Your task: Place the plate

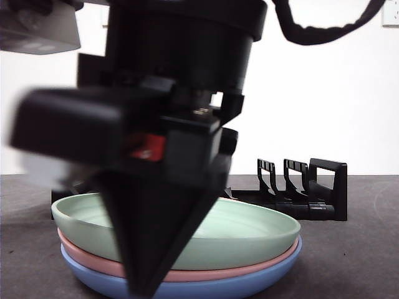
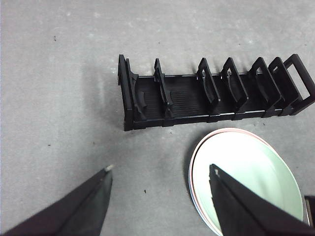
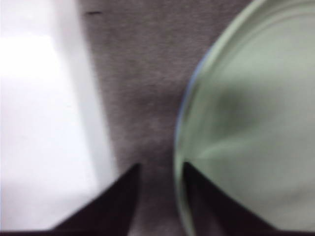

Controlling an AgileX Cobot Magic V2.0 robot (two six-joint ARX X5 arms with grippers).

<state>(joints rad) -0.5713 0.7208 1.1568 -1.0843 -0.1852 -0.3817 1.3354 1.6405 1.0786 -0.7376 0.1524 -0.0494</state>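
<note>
Progress is at the grasp stage: the green plate (image 1: 249, 233) lies on top of a pink plate (image 1: 249, 269) and a blue plate (image 1: 249, 285) stacked on the table (image 1: 361, 261), and you have lifted none. The right tool (image 3: 160, 169) straddles the green plate's rim, jaws narrowly parted, not yet pinching. The left tool (image 2: 160, 172) hangs above, jaws spread wide and empty. The black dish rack (image 2: 211, 93) holds nothing; every slot remains to fill.
</note>
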